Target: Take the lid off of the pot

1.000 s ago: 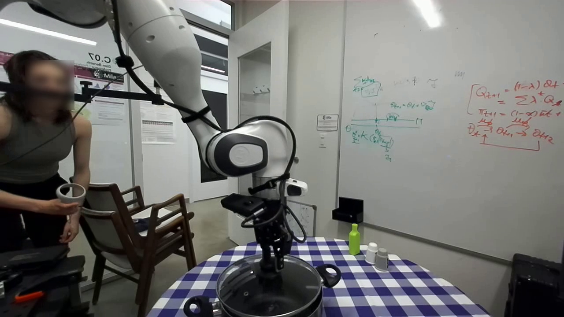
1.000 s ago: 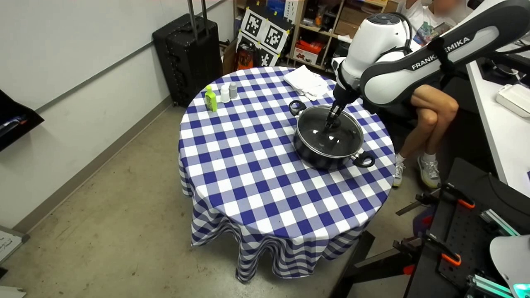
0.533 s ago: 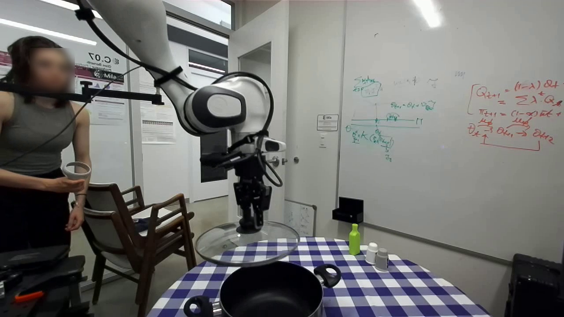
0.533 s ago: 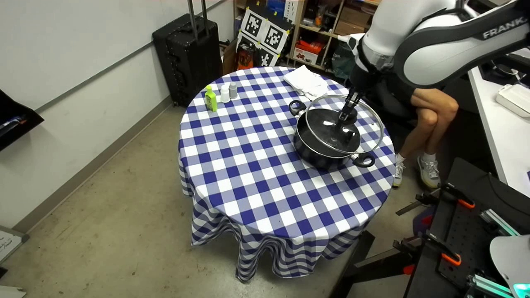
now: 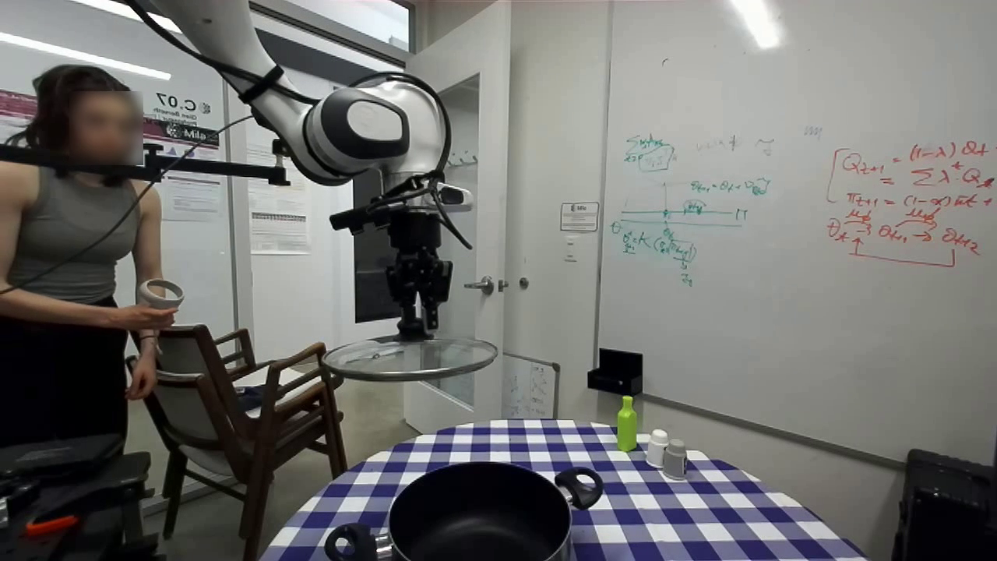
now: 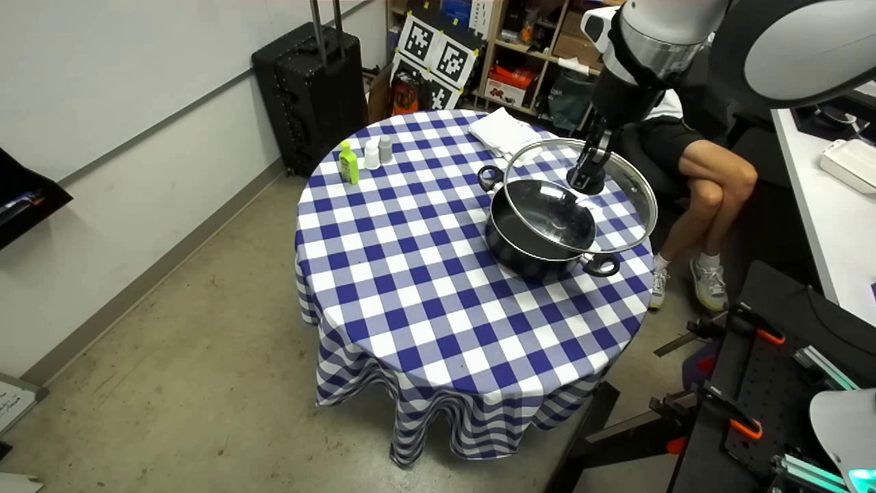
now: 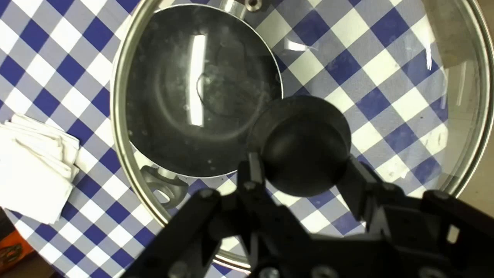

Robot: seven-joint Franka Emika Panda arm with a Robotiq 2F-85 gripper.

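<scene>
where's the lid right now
In an exterior view, the lid is left of the picture's centre, held by its knob in the gripper, raised clear of the black pot, with the green bottle lower and further right.

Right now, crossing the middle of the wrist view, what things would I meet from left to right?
Folded white cloth, lid's left rim, pot seen through the lid, lid's dark knob, lid's right rim.
</scene>
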